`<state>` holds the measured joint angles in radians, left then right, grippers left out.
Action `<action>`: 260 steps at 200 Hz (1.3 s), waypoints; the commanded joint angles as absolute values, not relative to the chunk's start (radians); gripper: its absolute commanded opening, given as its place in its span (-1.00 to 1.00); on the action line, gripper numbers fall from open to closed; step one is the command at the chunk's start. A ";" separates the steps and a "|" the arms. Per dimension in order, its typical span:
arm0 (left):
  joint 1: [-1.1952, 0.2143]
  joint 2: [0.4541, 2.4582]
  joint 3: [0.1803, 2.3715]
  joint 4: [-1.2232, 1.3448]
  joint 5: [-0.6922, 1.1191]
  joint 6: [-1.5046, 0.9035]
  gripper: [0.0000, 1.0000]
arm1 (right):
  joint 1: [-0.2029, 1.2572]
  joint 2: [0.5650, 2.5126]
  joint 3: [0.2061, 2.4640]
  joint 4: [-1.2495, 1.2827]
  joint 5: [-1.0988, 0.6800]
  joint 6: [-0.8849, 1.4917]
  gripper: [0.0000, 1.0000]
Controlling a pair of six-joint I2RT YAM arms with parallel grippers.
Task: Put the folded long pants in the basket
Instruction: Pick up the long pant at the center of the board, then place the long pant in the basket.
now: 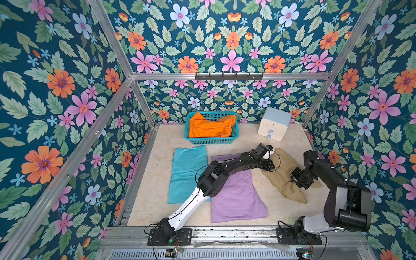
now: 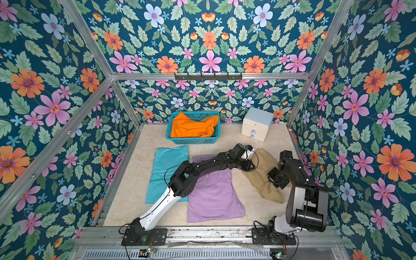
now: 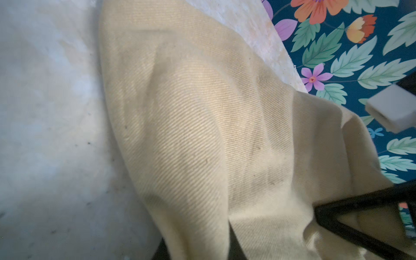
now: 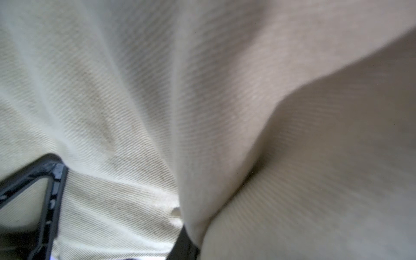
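Pinching at two places: the left gripper (image 1: 270,155) has its jaws closed narrow on the upper end of the tan pants (image 1: 282,171), with cloth drawn up in a ridge between them in the left wrist view. The right gripper (image 1: 297,180) is clamped on the lower half, folds fanning out from its jaws in the right wrist view. The tan pants lie slantwise right of centre in both top views, on the table, well apart from the basket (image 1: 211,141) at upper centre.

The basket holds the orange pants (image 1: 209,128), heaped, one corner standing above the rim. Turquoise pants (image 1: 188,171) flat at centre left. Lilac pants (image 1: 238,200) flat at centre, partly under the left arm.

Risks, as I judge them — either grip may hold only the top layer, so the fold opens on lifting and a leg trails. Uneven rising would pull cloth out of one grip. The left arm crosses over the lilac pants, and a low sweep could drag them. The orange heap leaves little room, so the tan pair may hang over the rim. The small drawer box (image 1: 273,126) stands just right of the basket, close to the likely path.

Surface: pale mottled stone-look tabletop (image 1: 162,144). Room: aluminium frame, dark floral wallpaper on all sides, black hook rail (image 1: 228,77) on the back wall.
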<state>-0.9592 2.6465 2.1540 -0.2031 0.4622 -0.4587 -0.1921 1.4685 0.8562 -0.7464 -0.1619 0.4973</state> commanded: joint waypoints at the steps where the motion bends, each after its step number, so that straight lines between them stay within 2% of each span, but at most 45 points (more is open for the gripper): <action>1: -0.974 2.661 2.132 -0.563 0.418 -0.459 -1.00 | -0.183 1.456 0.853 -0.739 -0.213 0.494 -1.00; 33: -0.973 2.479 2.027 -0.418 0.345 -0.432 -1.00 | -0.168 1.376 0.858 -0.746 -0.228 0.509 -1.00; 79: -0.962 2.271 1.967 -0.382 0.260 -0.382 -1.00 | -0.065 1.259 0.949 -0.791 -0.247 0.546 -1.00; 132: -0.911 2.070 1.948 -0.454 0.040 -0.254 -1.00 | 0.085 1.301 1.191 -0.709 -0.294 0.643 -1.00; 176: -0.715 1.949 1.898 -0.437 -0.063 -0.205 -1.00 | 0.259 1.644 1.625 -0.636 -0.305 0.642 -1.00; 213: -0.526 1.837 1.707 -0.239 -0.099 -0.186 -1.00 | 0.331 2.098 2.218 -0.784 -0.280 0.589 -1.00; 244: -0.396 1.844 1.659 -0.155 -0.122 -0.164 -1.00 | 0.366 2.513 2.808 -0.861 -0.317 0.604 -1.00; 260: -0.336 1.865 1.647 -0.131 -0.120 -0.173 -1.00 | 0.365 2.631 2.904 -0.759 -0.375 0.686 -1.00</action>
